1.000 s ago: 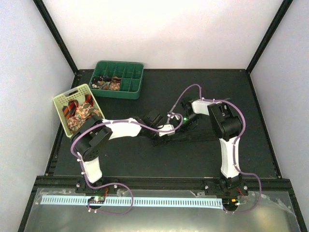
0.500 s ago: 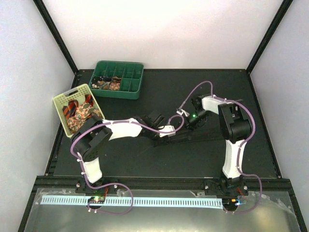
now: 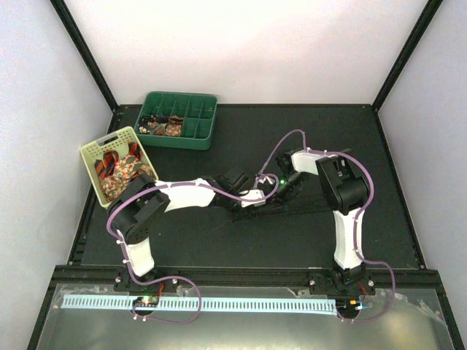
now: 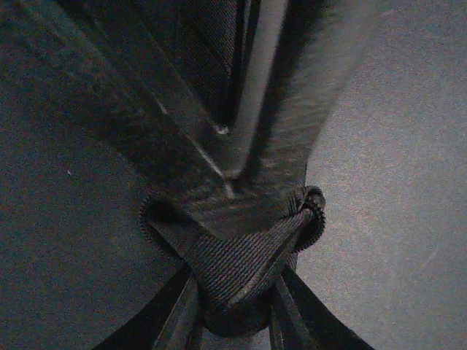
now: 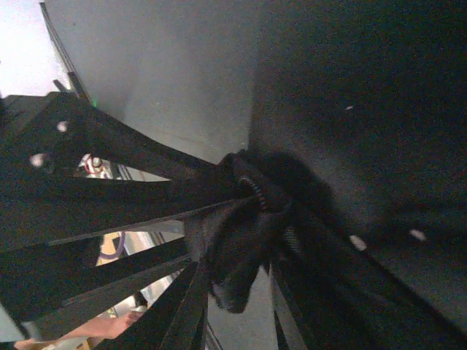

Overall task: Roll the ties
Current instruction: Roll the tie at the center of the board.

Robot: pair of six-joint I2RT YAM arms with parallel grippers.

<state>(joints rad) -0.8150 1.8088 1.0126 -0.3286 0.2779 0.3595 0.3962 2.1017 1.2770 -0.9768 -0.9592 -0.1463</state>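
Necktie of dark ribbed fabric [image 4: 241, 255] sits partly rolled near the middle of the black surface [image 3: 314, 131]. The left tool [image 4: 237, 295] is clamped on its rolled end. The right tool [image 5: 233, 281], nose to nose with it, pinches a bunch of the same dark cloth.

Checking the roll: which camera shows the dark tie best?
Left wrist: the dark tie is close up, its ribbed weave and folded end clear. Right wrist shows only a blurry dark bunch; top external loses it against the black mat.
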